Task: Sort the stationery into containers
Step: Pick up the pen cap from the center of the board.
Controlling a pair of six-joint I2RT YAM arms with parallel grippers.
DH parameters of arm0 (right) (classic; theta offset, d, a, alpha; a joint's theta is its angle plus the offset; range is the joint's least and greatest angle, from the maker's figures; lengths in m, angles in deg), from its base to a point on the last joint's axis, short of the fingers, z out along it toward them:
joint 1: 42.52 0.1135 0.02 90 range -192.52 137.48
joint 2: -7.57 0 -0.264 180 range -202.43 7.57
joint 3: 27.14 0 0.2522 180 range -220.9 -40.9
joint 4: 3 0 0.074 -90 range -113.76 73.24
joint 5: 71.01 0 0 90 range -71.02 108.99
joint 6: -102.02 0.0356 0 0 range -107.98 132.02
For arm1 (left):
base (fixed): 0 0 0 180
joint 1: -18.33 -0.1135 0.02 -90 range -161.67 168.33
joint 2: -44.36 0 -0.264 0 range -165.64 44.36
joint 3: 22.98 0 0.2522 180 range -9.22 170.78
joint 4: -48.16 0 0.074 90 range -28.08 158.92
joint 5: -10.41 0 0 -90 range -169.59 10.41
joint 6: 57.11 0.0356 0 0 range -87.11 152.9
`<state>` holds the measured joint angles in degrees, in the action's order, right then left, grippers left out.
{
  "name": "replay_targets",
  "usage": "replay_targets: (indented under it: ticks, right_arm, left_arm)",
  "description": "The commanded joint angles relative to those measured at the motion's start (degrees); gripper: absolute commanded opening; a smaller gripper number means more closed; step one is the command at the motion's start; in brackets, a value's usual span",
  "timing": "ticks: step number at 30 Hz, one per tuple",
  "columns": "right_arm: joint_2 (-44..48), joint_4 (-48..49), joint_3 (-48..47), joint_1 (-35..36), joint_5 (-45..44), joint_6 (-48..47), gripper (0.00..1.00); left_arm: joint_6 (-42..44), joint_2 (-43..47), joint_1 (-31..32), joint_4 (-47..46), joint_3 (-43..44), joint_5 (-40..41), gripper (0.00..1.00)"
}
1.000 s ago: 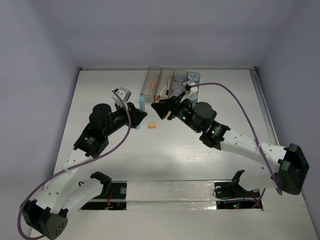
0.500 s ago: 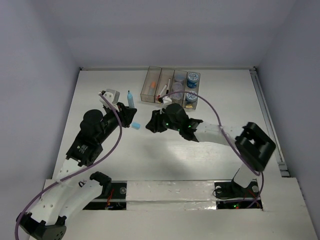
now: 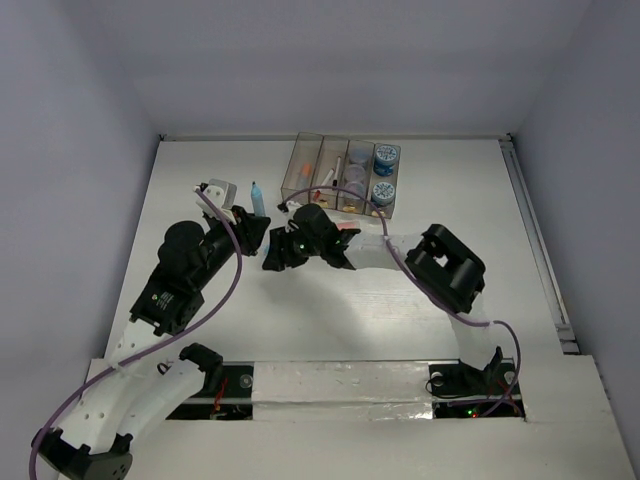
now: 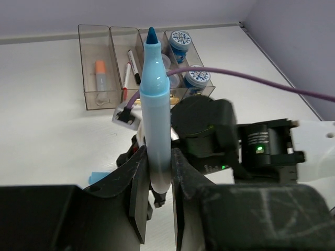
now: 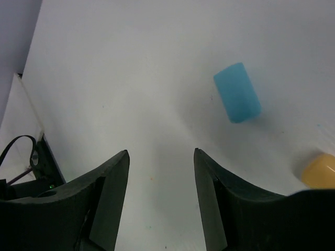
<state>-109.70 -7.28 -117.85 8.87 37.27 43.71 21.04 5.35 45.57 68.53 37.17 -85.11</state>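
My left gripper [image 3: 250,224] [image 4: 157,163] is shut on a light-blue marker [image 4: 157,115] that stands upright, its dark tip [image 3: 257,192] pointing toward the containers [image 3: 310,136] [image 4: 82,63]. The right gripper [image 3: 271,254] [image 5: 161,155] hangs low over the table beside the left one, open with nothing between its fingers. A short blue eraser [image 5: 237,93] lies ahead and to the right of the jaws, and an orange eraser [image 5: 319,171] shows at the right edge. In the top view the right arm hides both of them.
The row of bins at the back holds an orange-capped tube [image 4: 100,73], a pen [image 4: 133,61] and blue-patterned jars [image 3: 386,155] [image 4: 198,77]. A purple cable [image 4: 251,81] arcs over the right wrist. The two grippers stand very close together.
The right arm swung left from the bins and dropped low beside the left gripper, covering both erasers in the top view. The left gripper pulled back slightly, still holding the marker.
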Motion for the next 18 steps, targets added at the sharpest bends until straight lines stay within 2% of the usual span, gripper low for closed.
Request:
replay_targets:
  ticks: [1,7,18]
  right_arm:
    - [-3.57,1.07,-4.0,0.63,2.63,1.89,0.59]
    - [-7.53,1.6,-6.02,0.63,2.2,3.12,0.63]
    - [-7.97,-2.97,-7.86,0.63,-7.2,2.6,0.63]
  left_arm:
    - [0.52,0.68,-0.35,-1.95,1.16,0.16,0.0]
    - [0.61,0.6,-0.35,-1.95,1.16,-0.28,0.0]
    - [0.61,0.42,-0.35,-2.04,1.16,-0.37,0.0]
